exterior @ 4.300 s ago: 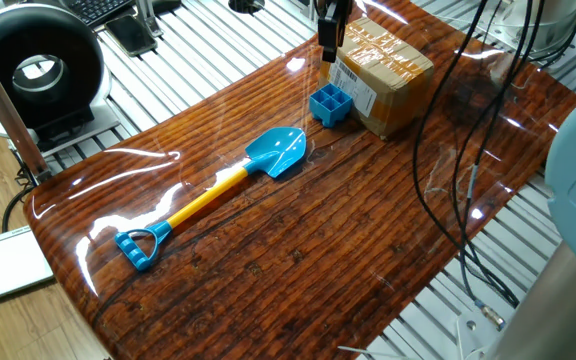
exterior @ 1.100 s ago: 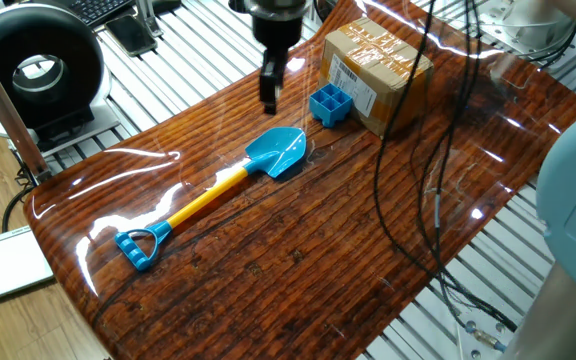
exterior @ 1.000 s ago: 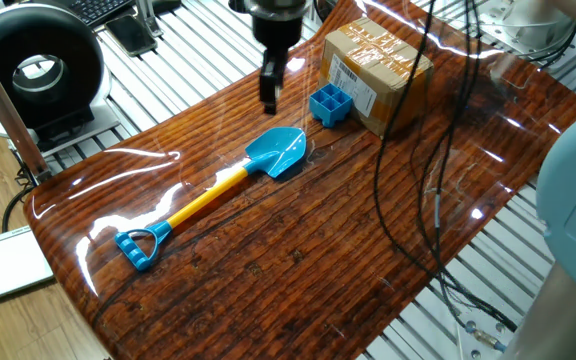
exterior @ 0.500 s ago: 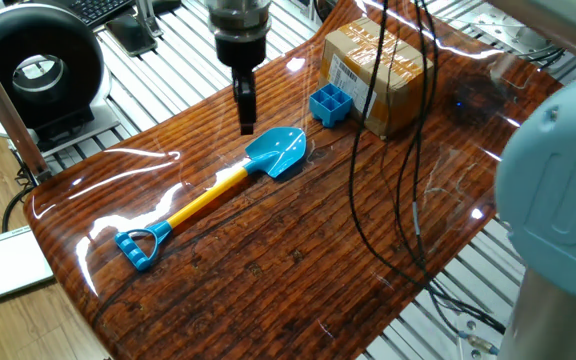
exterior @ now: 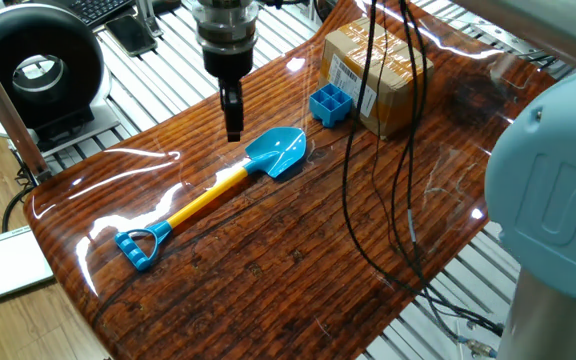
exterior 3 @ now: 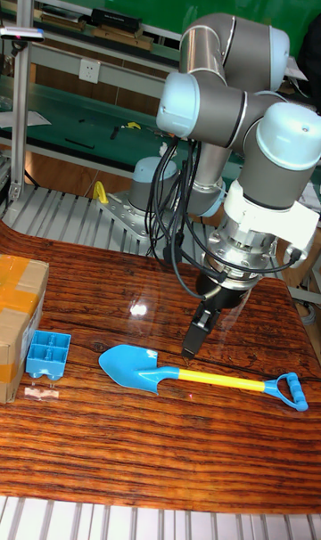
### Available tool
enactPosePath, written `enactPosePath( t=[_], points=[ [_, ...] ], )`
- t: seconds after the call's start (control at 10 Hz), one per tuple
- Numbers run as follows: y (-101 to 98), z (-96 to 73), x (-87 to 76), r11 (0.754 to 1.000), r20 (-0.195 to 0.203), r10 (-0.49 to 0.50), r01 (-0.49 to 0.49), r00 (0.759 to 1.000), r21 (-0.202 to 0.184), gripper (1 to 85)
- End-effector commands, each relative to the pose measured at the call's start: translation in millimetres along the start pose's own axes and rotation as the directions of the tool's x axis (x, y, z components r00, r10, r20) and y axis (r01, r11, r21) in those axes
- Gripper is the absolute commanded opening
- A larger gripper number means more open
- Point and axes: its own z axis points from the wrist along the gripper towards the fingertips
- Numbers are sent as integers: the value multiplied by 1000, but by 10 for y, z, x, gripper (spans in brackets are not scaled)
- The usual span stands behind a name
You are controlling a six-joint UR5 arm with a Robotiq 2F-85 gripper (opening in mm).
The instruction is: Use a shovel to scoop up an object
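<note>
My fingers are pressed together, holding nothing; my gripper (exterior: 233,131) (exterior 3: 191,347) hangs just above the shovel (exterior: 208,196) (exterior 3: 192,375), near where blade meets shaft. The blue tray (exterior: 330,104) (exterior 3: 48,354) sits against the cardboard box (exterior: 378,70) (exterior 3: 18,313).

arm (exterior: 553,215): large grey "UR" mark on the joint cap, cut off at frame edge
box (exterior: 380,72): white label on the side with a barcode and print, too small to read
box top: brown tape, no readable print
other text: none readable in either view
</note>
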Motion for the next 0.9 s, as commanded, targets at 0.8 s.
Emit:
enactPosePath(
  t=[0.8],
  points=[
    [328,137,-267,996,47,-82,84,996,-37,810]
  ],
)
